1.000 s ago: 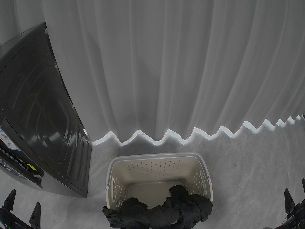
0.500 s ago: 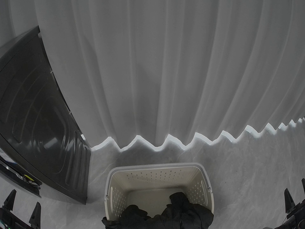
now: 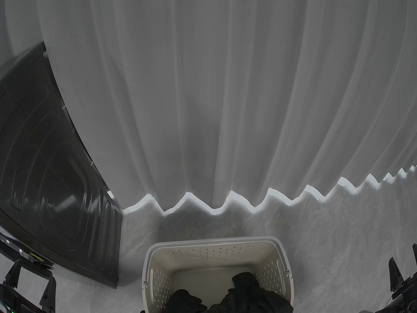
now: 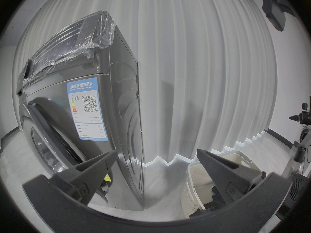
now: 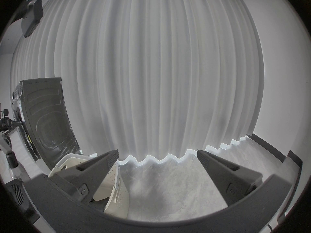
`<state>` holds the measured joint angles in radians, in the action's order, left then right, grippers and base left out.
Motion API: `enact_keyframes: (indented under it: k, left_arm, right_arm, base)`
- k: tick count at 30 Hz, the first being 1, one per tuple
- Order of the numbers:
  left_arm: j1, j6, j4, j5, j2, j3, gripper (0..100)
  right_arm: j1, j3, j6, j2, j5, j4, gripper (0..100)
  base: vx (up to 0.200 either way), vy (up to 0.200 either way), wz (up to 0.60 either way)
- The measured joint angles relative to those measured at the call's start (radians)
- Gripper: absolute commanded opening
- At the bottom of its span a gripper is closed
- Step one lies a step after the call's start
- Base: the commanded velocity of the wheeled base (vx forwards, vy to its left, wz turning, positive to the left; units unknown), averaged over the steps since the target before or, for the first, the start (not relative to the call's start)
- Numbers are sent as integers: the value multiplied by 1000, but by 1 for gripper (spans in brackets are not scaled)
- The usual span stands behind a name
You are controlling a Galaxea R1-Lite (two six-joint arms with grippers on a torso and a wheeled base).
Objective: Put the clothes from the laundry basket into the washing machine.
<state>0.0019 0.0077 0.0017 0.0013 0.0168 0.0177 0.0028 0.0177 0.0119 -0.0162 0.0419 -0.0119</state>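
Clothes [image 3: 243, 294], a dark heap, lie along the near wall of the laundry basket [image 3: 217, 244], stretched left to right and bulkier on the right. My left claw [image 3: 34, 271] and right claw [image 3: 404, 257] are both spread and empty, with the basket between them. The washing machine [image 3: 52, 188] stands on the left, so I judge the left arm better placed.

I am counting one dark grey metal washing machine [image 3: 52, 188] on the left and one cream perforated plastic laundry basket [image 3: 213, 243] near the middle. One heap of black clothes [image 3: 247, 294] is lying in it, and I am not making out how many pieces. One white pleated curtain [image 3: 226, 88] is hanging at the far side. I am seeing two grippers: the left gripper [image 4: 156, 152] and the right gripper [image 5: 157, 152].
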Motion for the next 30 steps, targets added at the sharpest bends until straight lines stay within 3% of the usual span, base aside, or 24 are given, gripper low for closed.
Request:
enact_keyframes:
  k: [30]
  left_arm:
    - [0,0,0,0,0,0,100]
  right_arm:
    - [0,0,0,0,0,0,100]
  base:
    - [0,0,0]
